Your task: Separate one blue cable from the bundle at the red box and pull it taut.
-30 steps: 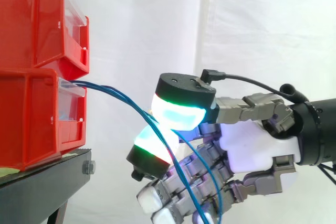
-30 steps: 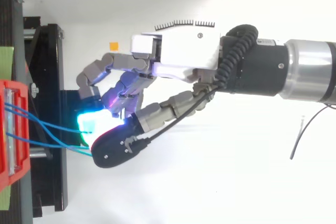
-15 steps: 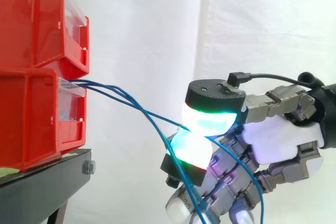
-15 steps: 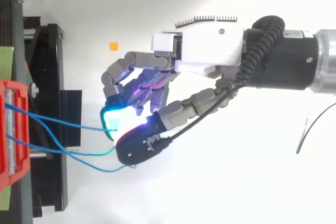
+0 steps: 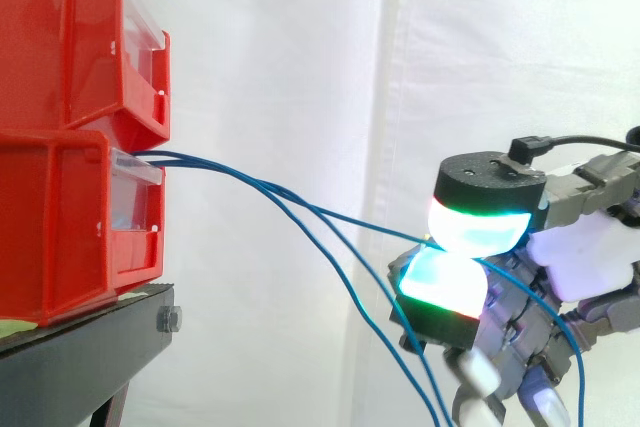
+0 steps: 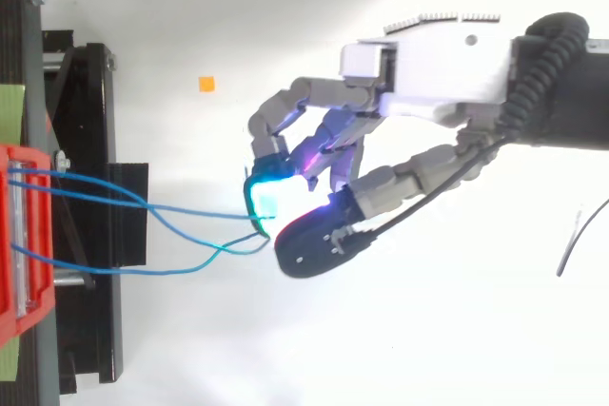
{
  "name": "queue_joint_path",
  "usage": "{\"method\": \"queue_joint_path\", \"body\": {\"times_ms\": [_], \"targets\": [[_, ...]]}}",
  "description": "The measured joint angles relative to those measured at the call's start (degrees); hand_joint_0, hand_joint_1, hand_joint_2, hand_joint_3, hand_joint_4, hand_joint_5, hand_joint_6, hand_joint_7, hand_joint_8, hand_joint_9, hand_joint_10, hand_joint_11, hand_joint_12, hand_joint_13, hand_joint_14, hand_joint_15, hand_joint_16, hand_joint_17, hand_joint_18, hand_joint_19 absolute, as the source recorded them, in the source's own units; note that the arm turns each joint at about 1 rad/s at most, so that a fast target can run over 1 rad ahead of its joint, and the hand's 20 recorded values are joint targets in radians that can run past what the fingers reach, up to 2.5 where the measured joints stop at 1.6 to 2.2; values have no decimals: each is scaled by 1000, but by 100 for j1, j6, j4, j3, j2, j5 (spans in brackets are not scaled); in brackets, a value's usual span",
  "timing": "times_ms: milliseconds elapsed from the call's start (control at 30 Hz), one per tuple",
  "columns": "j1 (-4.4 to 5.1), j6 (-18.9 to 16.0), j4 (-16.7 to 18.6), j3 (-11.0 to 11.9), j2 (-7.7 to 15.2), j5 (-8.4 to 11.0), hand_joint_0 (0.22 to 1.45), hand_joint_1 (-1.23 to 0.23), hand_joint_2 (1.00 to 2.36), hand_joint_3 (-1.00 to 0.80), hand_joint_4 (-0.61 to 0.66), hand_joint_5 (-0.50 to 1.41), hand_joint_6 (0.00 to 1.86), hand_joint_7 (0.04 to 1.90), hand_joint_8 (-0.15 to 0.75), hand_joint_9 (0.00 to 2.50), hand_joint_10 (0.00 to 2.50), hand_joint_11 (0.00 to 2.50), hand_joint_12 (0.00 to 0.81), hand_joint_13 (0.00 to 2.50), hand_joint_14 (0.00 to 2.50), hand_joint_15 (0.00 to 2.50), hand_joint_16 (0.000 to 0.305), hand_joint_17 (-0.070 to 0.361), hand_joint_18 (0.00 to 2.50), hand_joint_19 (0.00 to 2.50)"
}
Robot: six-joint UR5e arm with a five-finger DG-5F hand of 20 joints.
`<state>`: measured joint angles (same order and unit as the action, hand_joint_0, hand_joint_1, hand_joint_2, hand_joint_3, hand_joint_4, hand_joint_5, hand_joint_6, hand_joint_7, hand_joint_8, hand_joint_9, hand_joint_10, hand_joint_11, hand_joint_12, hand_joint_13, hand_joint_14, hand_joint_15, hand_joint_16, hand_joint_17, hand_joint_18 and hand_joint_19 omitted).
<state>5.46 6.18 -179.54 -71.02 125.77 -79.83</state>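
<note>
Several blue cables leave the front of the lower red bin (image 5: 60, 227) and fan out to the right. One blue cable (image 5: 345, 218) runs nearly straight from the bin to my hand (image 5: 585, 262). The hand is shut on it, pinching it between two glowing cyan-green fingertips (image 5: 478, 230). In the top view the same pinch sits right of the stand, where the cable (image 6: 195, 208) meets the hand (image 6: 428, 64). The other blue cables (image 5: 385, 342) sag loosely below the pinched one and pass out of the bottom of the side view.
Two red bins (image 5: 70, 47) are stacked on a black stand (image 5: 90, 347) at the left, before a white curtain. The stand (image 6: 86, 140) runs down the left edge of the top view. A small orange square (image 6: 206, 84) lies on the white floor.
The hand has moved right, away from the bins, keeping its pinch on one blue cable. That cable is drawn out and straighter, and stands apart from the sagging ones.
</note>
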Motion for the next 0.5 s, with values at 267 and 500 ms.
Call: {"method": "queue_joint_path", "body": {"times_ms": [267, 500], "targets": [[47, -333, 867, -539, -128, 326, 589, -727, 1021, -10, -89, -101, 863, 1275, 352, 1038, 20, 1239, 391, 1008, 23, 1023, 48, 109, 923, 723], [58, -459, 1305, -646, -126, 365, 592, -727, 1021, -15, -92, -101, 864, 1266, 358, 1029, 16, 1239, 381, 1132, 13, 1323, 49, 110, 1003, 901]]}}
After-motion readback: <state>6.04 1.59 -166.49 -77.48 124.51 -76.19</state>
